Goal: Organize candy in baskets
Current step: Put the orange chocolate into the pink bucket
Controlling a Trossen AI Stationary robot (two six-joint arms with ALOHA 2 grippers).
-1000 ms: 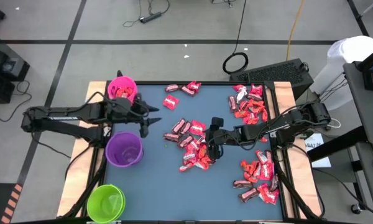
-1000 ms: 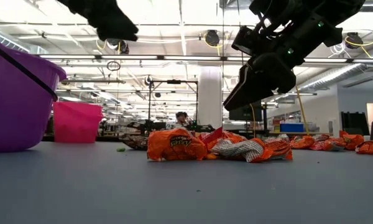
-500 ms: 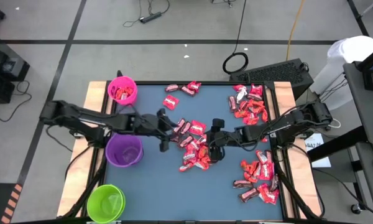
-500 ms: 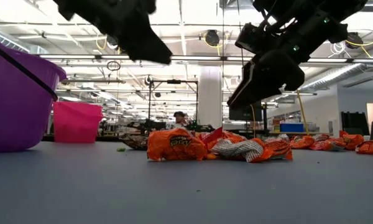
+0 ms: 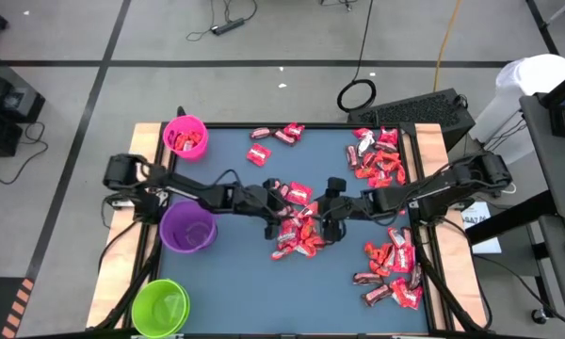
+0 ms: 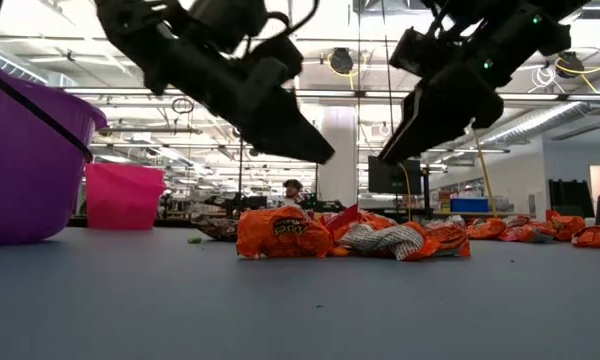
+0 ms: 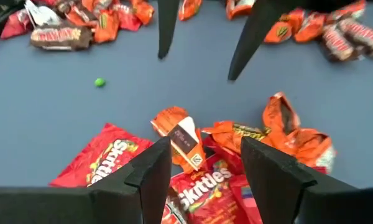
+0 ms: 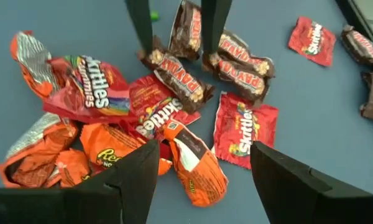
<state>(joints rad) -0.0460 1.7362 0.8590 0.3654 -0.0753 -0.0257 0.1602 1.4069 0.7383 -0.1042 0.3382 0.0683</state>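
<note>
Both pincers hang wide apart and empty over the middle candy heap, tips facing each other. Left pincer is just left of the heap, right pincer just right. The purple tub sits to the left of the left pincer.

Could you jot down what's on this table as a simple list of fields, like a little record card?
Surface: blue table
Left gripper: open, empty, over the middle candy pile
Right gripper: open, empty, over the same pile from the other side
Middle candy pile: orange, red and brown wrapped pieces, loose on the table
Other candy: a small group at the far edge, more along the right side
Pink basket: far left corner, some candy inside
Purple basket: left edge, middle
Green basket: near left corner
</note>
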